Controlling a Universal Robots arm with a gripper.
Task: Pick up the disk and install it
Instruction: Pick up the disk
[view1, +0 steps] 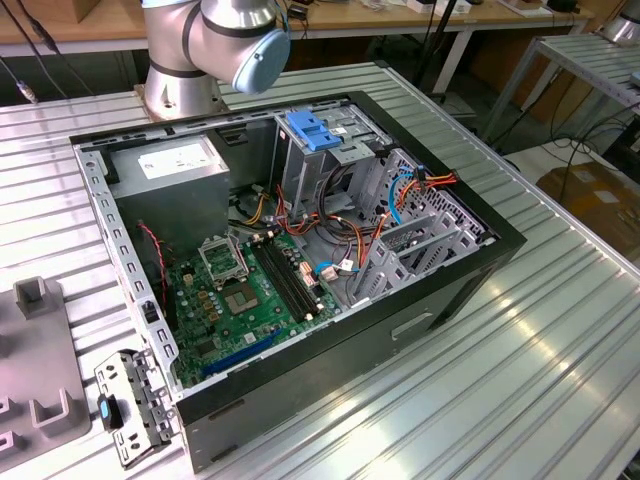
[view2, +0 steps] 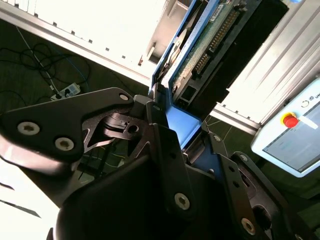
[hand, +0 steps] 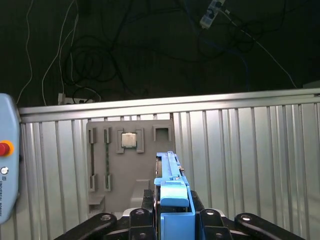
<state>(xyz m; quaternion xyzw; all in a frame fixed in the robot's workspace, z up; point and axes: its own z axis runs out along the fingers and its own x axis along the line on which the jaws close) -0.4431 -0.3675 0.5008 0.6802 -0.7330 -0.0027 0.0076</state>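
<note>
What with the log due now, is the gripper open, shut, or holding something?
Gripper: shut on the disk.

In the exterior view, the case (view1: 330, 385) is offering free room over the motherboard (view1: 235, 295) at 7 o'clock, while the power supply (view1: 170, 170) is blocking 11, the blue latch (view1: 318, 133) is standing at 12, and cables (view1: 335, 232) are crowding the centre. In the first wrist view, the gripper (hand: 172, 200), clamping the disk (hand: 169, 165), is hanging clear above the ribbed table (hand: 250, 160).
</note>
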